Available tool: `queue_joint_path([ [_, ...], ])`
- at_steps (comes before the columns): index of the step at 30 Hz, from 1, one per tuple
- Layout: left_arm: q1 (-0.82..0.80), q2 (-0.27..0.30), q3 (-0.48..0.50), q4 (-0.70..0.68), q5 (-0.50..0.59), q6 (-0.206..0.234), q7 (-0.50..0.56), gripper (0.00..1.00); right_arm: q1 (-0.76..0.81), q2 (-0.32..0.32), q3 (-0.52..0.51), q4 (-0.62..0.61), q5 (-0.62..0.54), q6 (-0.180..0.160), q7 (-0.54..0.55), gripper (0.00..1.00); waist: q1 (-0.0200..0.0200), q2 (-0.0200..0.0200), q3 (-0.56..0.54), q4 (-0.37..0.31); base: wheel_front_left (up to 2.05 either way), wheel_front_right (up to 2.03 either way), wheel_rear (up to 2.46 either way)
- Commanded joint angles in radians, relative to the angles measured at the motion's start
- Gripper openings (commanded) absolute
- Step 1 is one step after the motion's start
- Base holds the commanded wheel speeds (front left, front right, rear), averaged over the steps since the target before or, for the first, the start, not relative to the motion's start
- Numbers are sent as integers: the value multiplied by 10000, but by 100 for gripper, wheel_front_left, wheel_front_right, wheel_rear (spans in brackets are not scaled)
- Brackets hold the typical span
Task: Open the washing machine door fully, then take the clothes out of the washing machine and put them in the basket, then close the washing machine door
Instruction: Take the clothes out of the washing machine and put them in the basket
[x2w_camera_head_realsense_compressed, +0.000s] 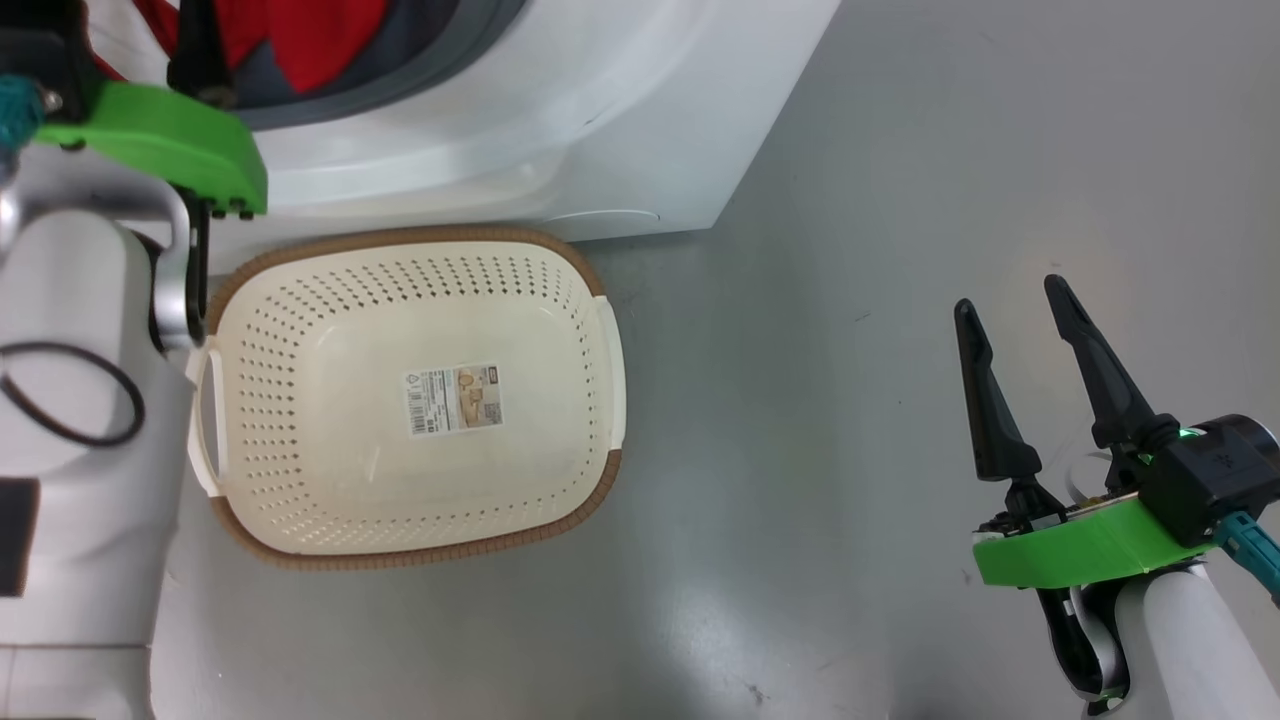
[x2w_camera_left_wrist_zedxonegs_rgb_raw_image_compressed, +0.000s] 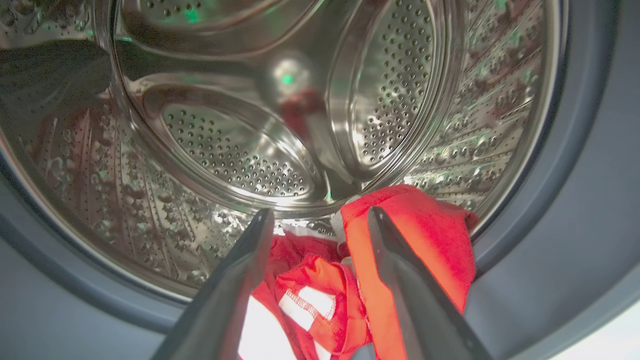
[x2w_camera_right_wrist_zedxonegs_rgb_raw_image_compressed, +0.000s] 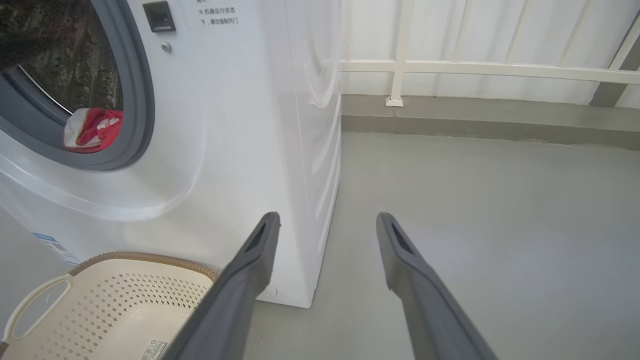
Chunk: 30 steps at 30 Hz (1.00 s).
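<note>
A smooth grey floor (x2w_camera_head_realsense_compressed: 900, 180) runs up to a pale panelled wall with a white rail (x2w_camera_right_wrist_zedxonegs_rgb_raw_image_compressed: 480, 67) behind the big white front-loading washing machine (x2w_camera_right_wrist_zedxonegs_rgb_raw_image_compressed: 240, 125).

The machine's round mouth stands uncovered, so the door-opening step looks done, though how far the door is swung cannot be told. The emptying has barely begun. The bright red clothes with white parts (x2w_camera_left_wrist_zedxonegs_rgb_raw_image_compressed: 415, 235) lie at the lower front of the perforated steel drum (x2w_camera_left_wrist_zedxonegs_rgb_raw_image_compressed: 240, 160), bunched against the machine's grey rubber ring (x2w_camera_right_wrist_zedxonegs_rgb_raw_image_compressed: 137, 100).

The left jaws are spread wide inside the machine's mouth. Their long dark fingers (x2w_camera_left_wrist_zedxonegs_rgb_raw_image_compressed: 235, 285) flank the red fabric but grip nothing yet.

The small cream-white perforated plastic basket with its brown woven-look rim (x2w_camera_head_realsense_compressed: 420, 243) sits on the floor just in front of the machine, below the mouth. It holds only its paper label (x2w_camera_head_realsense_compressed: 452, 399); no garment has reached it. Left to do, by my reading: grasp and carry over each garment, then shut the door.

The right jaws are also wide open and empty. Their fingers (x2w_camera_head_realsense_compressed: 990, 400) hang over bare floor, well off to the machine's right side.

The likeliest snag is the rubber ring — fabric may drag on its lip as it comes out. The pale left forearm (x2w_camera_head_realsense_compressed: 80, 450) also hangs beside the basket's near handle (x2w_camera_head_realsense_compressed: 205, 420), which may crowd the drop.
</note>
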Motion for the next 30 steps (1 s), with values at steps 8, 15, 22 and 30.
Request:
queue_joint_path([
  [8,-1296,741,75,1427,221,129,549,100,-244,-31,239,-252,104,62,-62,100,0,0,415,-144,0,0,0],
  [15,-2140,889,-44,2788,237,109,1057,100,-398,-31,271,-267,127,62,-62,100,0,0,702,-278,0,0,0],
  [22,-2600,1102,-341,4037,430,152,1821,100,-503,-31,348,-283,232,62,-62,100,0,0,874,-437,0,0,0],
  [30,-2928,1245,-754,4959,709,288,2430,100,-532,-31,504,-326,444,62,-62,100,0,0,1036,-521,0,0,0],
])
